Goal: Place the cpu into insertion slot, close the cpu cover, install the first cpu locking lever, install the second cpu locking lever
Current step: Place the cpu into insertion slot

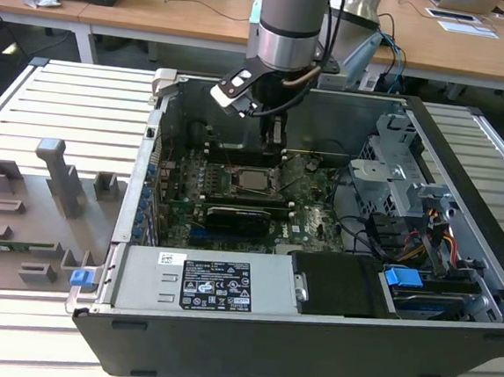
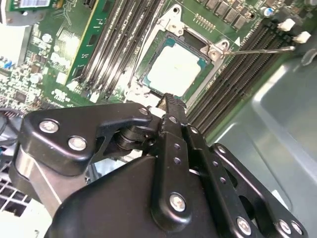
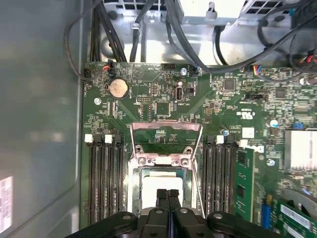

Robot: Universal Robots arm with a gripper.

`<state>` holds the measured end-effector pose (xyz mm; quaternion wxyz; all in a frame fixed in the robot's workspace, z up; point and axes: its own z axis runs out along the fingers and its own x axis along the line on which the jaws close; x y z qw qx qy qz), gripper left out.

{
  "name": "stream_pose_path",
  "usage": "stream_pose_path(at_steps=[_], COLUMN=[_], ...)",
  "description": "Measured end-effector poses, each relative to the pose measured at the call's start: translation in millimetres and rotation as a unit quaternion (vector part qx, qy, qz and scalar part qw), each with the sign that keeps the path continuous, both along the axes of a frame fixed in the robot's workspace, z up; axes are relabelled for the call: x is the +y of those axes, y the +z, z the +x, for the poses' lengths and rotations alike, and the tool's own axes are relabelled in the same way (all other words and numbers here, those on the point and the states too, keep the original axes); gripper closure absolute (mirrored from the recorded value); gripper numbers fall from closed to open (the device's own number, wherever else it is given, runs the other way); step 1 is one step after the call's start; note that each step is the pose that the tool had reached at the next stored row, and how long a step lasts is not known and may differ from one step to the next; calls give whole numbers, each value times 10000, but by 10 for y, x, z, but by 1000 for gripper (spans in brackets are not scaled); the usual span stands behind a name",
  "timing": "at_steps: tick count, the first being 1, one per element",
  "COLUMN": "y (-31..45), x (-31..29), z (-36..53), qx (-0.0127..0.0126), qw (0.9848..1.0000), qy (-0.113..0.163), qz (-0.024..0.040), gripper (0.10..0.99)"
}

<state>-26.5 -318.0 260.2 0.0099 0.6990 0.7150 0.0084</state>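
Closest to the lens, the robot's hand (image 3: 168,194) hangs inside an open computer case (image 1: 221,345), its two fingers pressed together with nothing between them, tips just above the cpu (image 2: 173,69). The silver-topped chip already lies in the insertion slot (image 2: 190,45) on the green board (image 3: 163,106), between banks of long memory slots (image 3: 106,178). In the first wrist view the cpu cover (image 3: 166,125) appears to stand raised at the slot's edge away from the hand. A thin locking lever (image 2: 257,49) juts free to one side, so closing the cover looks to be the step in hand. That calls for a light, even push on the thin frame, clear of the chip.
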Motion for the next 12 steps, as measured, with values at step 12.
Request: stream_pose_path(at_steps=[12], y=[298], x=[0], z=[0], qx=[0], qw=[10000], qy=[0], qz=[1], gripper=[980])
